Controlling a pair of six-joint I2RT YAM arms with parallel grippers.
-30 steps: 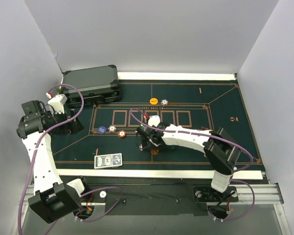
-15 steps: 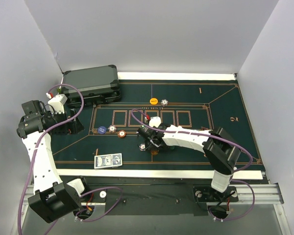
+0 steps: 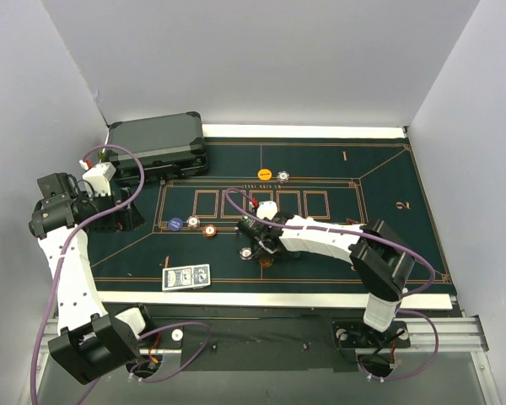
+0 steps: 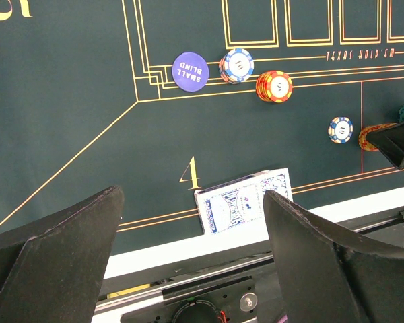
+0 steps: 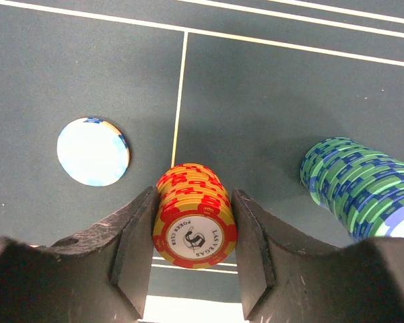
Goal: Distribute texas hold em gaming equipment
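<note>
Upper left of the top view: a dark grey case (image 3: 156,143) with its lid closed, contents not visible. Just below it the left gripper (image 4: 192,198) is spread fully and holds nothing. Its wrist view resolves what the top view blurs: a purple "SMALL BLIND" disc (image 4: 190,70), a blue-and-white-topped stack (image 4: 236,65), an orange stack (image 4: 274,86) and a blue-backed card deck (image 4: 242,208) at the mat's (image 4: 67,121) lower edge. Centre: the right gripper (image 5: 194,202) has both pads against a red-and-yellow chip stack (image 5: 194,229) standing on the mat. In its wrist view a pale blue chip (image 5: 93,151) lies at left and a green-and-blue stack (image 5: 357,185) at right.
</note>
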